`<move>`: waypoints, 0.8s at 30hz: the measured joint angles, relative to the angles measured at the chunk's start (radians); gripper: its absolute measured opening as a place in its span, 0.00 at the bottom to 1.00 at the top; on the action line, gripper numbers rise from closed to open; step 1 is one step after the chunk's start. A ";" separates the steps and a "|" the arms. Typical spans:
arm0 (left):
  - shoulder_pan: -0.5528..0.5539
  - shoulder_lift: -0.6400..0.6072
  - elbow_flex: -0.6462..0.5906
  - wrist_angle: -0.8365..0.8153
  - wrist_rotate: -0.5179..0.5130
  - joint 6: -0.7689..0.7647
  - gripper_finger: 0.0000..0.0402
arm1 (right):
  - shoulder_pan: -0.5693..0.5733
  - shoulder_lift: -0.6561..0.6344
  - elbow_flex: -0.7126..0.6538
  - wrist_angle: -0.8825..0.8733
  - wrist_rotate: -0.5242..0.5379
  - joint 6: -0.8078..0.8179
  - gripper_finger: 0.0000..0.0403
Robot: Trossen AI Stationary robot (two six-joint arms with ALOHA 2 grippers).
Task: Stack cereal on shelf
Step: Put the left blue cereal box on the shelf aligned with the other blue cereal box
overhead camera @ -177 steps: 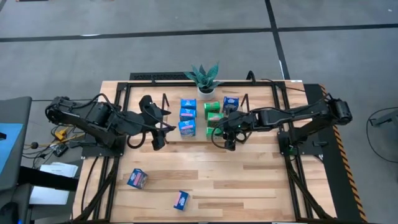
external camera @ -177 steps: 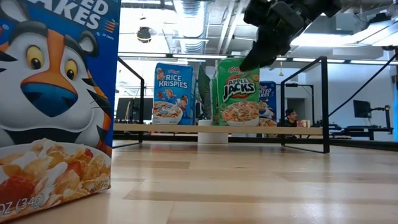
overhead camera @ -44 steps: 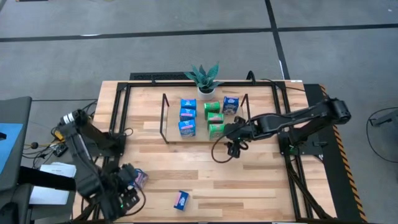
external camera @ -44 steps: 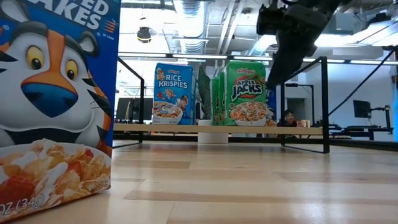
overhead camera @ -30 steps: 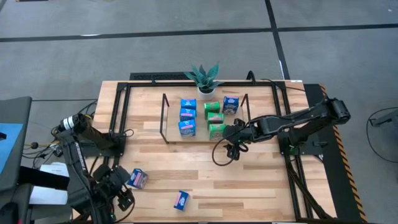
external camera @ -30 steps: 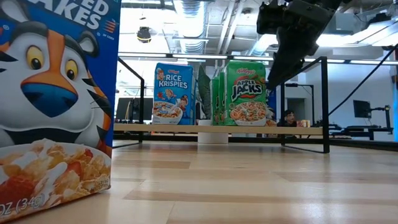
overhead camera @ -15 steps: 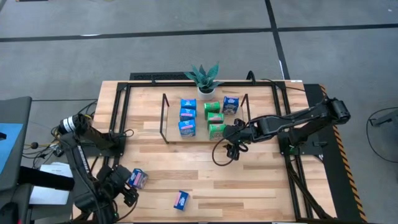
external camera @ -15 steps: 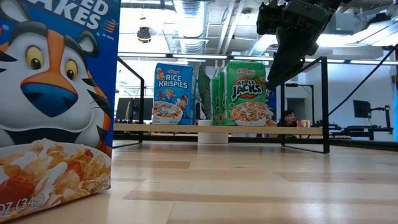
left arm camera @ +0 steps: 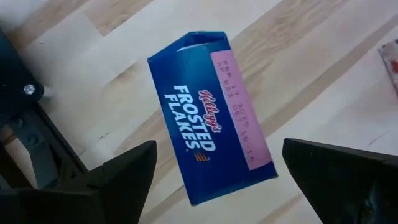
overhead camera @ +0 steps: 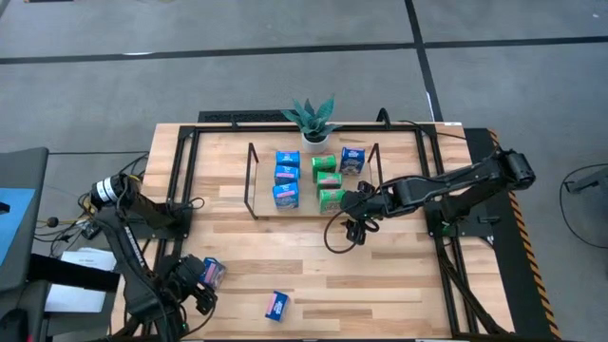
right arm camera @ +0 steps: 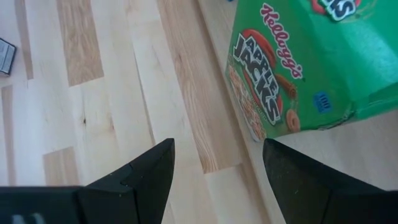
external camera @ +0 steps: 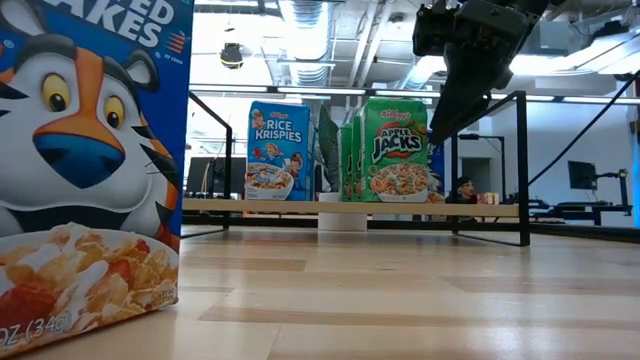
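Two dark robot arms work over a slatted wooden table (overhead camera: 380,275). The left gripper (overhead camera: 195,285) hangs low at the table's near left corner, its two fingers (left arm camera: 118,177) spread wide with nothing between them. Directly under it, showing in the gap between the fingers, a blue Frosted Flakes box (left arm camera: 211,115) stands upright on the wood, untouched. A second blue box (overhead camera: 276,304) stands on the table off to that gripper's right, apart from it.

The right gripper (overhead camera: 353,226) hovers just in front of the shelf (overhead camera: 258,207), fingers parted and empty. Just beyond its fingertips stands a green Apple Jacks box (right arm camera: 305,62) at the front edge of the shelf, close but not touching. On the shelf, three blue boxes (overhead camera: 286,176) stand in a column to the far left of this gripper, with two green boxes and one more blue box (overhead camera: 351,159) nearer it. A potted plant (overhead camera: 313,122) stands behind the shelf.
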 joint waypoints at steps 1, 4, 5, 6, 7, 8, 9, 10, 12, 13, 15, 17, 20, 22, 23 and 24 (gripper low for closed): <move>0.000 0.000 -0.005 0.005 0.001 0.002 0.84 | 0.000 0.000 0.000 0.000 -0.001 0.002 0.67; 0.000 0.000 -0.015 0.009 0.000 0.002 0.84 | 0.000 0.000 0.000 0.000 -0.001 0.006 0.67; 0.000 0.000 -0.014 0.011 -0.002 0.002 0.84 | 0.000 0.000 0.000 0.000 -0.002 0.010 0.67; 0.000 0.000 -0.014 0.012 -0.002 0.003 0.83 | 0.000 0.000 0.000 0.000 -0.003 0.016 0.67; 0.000 0.000 -0.014 0.012 -0.001 0.008 0.82 | 0.000 0.000 0.000 0.000 -0.003 0.021 0.67; 0.000 0.000 -0.014 0.012 0.001 0.010 0.81 | 0.000 0.000 0.000 0.000 -0.003 0.023 0.67; 0.000 0.000 -0.014 0.012 0.003 0.010 0.78 | 0.000 0.000 0.000 0.000 -0.003 0.023 0.67; 0.000 0.000 -0.014 0.012 0.004 0.010 0.76 | 0.000 0.000 0.000 0.000 -0.003 0.023 0.67; 0.000 0.000 -0.014 0.013 0.005 0.010 0.70 | 0.000 0.000 0.000 0.000 -0.004 0.024 0.67; 0.000 0.000 -0.014 0.012 0.005 0.010 0.67 | 0.000 0.000 0.000 0.000 -0.004 0.023 0.67; 0.000 0.000 -0.014 0.013 0.005 0.010 0.60 | 0.000 0.000 0.000 0.000 -0.004 0.023 0.67; 0.000 0.000 -0.014 0.012 0.004 0.009 0.54 | 0.000 0.000 0.000 0.001 -0.005 0.024 0.67; 0.000 0.000 -0.014 0.012 0.001 0.007 0.48 | 0.000 -0.001 0.000 0.027 -0.017 0.019 0.67; 0.002 0.000 -0.014 0.012 -0.005 -0.004 0.45 | 0.000 -0.008 0.000 0.051 -0.022 0.006 0.67; 0.004 0.000 -0.013 0.012 -0.011 -0.009 0.44 | 0.000 -0.009 0.000 0.073 -0.022 -0.006 0.67; 0.007 0.000 -0.010 0.012 -0.018 -0.009 0.43 | 0.000 -0.010 0.000 0.093 -0.023 -0.018 0.67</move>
